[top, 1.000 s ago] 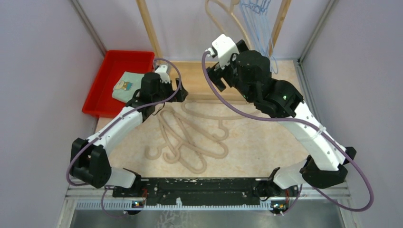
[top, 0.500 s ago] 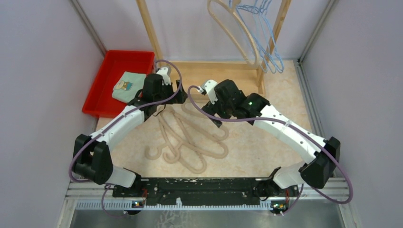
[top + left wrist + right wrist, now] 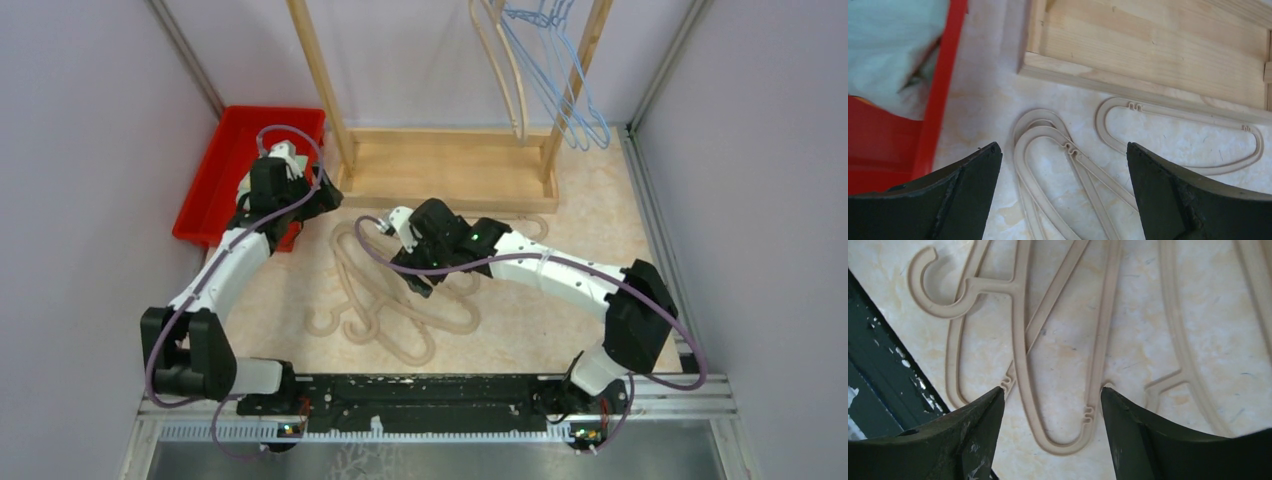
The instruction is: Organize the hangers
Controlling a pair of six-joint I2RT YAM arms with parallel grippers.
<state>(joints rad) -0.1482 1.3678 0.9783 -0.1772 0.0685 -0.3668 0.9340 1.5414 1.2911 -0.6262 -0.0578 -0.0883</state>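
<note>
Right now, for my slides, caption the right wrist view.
Open right fingers above overlapping beige hangers on the marbled table.

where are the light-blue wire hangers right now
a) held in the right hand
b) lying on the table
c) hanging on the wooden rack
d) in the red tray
c: the light-blue wire hangers hang from the top of the wooden rack, while only beige hangers lie on the table.
</note>
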